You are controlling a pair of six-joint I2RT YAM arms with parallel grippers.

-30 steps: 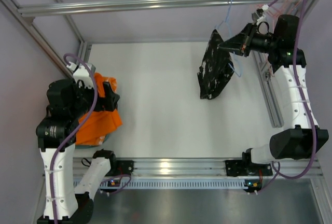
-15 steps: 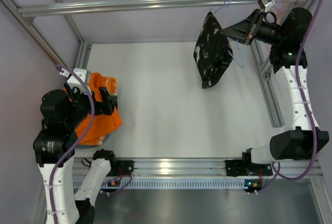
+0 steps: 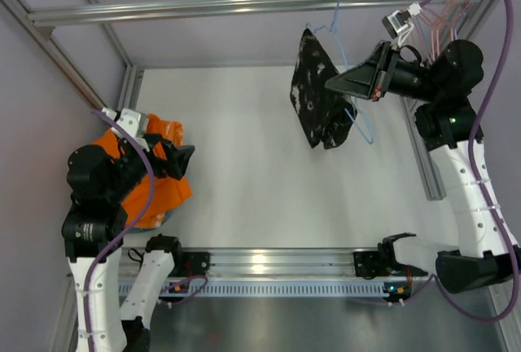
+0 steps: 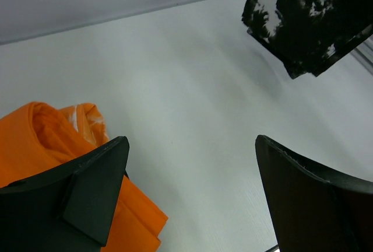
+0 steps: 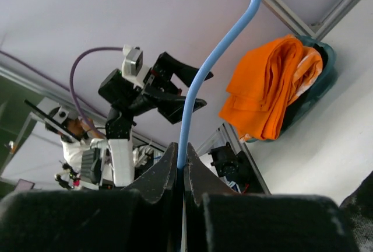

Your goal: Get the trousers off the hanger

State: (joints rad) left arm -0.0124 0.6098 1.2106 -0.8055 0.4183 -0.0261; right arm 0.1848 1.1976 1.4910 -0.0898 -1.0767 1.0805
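Trousers (image 3: 319, 103) over white table (image 3: 244, 152) inside aluminium frame (image 3: 203, 7)

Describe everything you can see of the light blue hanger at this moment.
The hanger is thin, light blue wire, smooth and rounded, with a curved hook at the top. It is held above the table and tilted, and the black, white-speckled trousers hang draped on it. The right gripper is shut on its wire.
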